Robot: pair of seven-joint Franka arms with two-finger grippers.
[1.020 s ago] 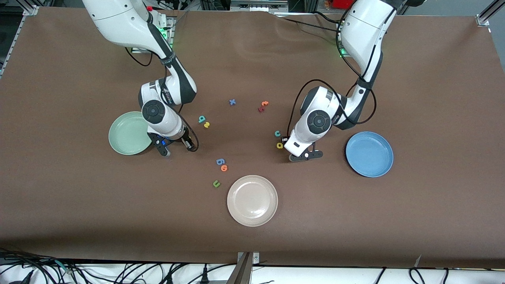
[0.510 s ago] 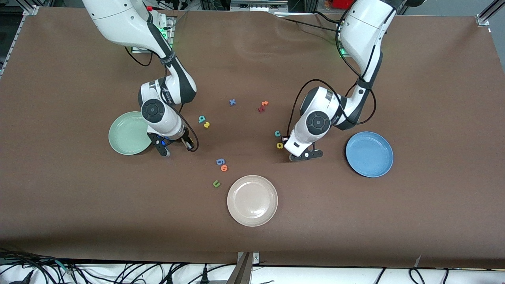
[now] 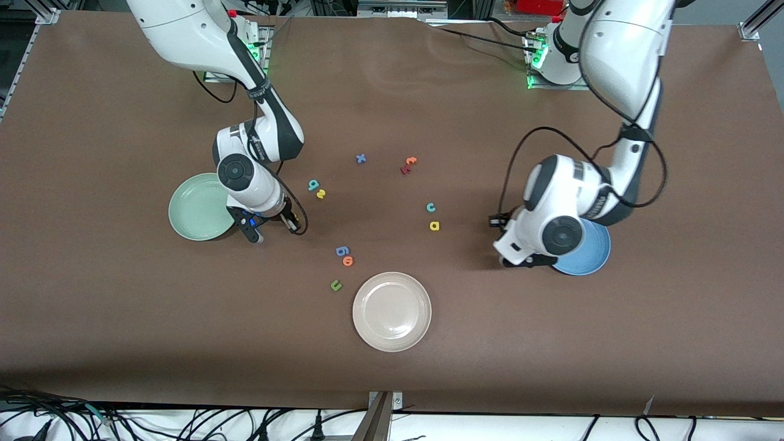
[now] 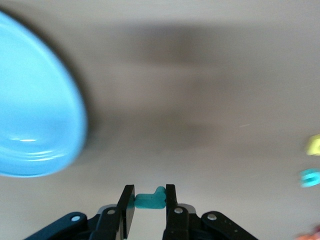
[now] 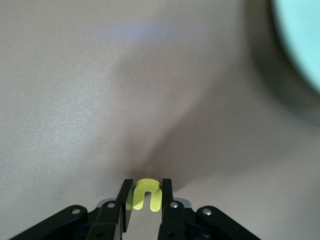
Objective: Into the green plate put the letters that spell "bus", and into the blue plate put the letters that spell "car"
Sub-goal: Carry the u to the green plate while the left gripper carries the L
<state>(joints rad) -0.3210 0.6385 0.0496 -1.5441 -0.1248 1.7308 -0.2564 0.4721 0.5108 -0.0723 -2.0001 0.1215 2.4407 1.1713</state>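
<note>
The left gripper hangs over the bench just beside the rim of the blue plate, on the side toward the bench's middle, its fingers pinching a teal "r" by its edges. The right gripper sits low beside the green plate, on the side toward the bench's middle, fingers pressed onto a yellow "u", the letter's open end pointing out from the jaws. Near the bench's middle lie the teal "c" and, just beside it and nearer the front camera, the yellow "a"; toward the green plate lie the teal "b" and yellow "s", touching or nearly so. Both plates look empty. These foam pieces look almost weightless, soft and slightly springy, so a light squeeze across the edges should do; too hard a pinch could buckle a thin stroke, and on release a letter may cling to a pad or bounce off a shallow rim, so a low drop well inside the plate seems wise.
</note>
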